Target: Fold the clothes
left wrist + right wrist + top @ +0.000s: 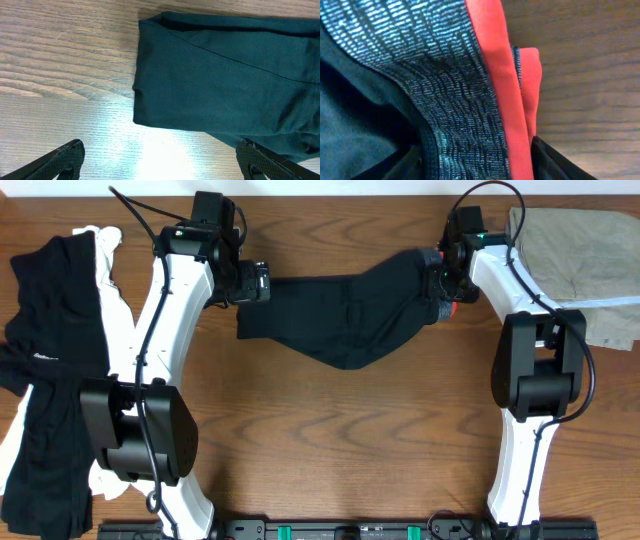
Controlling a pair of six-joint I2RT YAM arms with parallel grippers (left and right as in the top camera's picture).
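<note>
The dark teal knit garment (345,315) lies at 12 o'clock on the wooden table (330,440), stretched from 11 to 1 o'clock. The right gripper (443,283) is closing on its ribbed grey waistband (445,85), which is thick and has a coral-red edge. The left gripper (160,159) is spread wide over bare wood, and the straight hem (142,75) at its 12 o'clock is not touched. I think the risk is that only one end will be held. A pull may drag and bunch the limp, smooth cloth, or the wide elastic may slip out.
</note>
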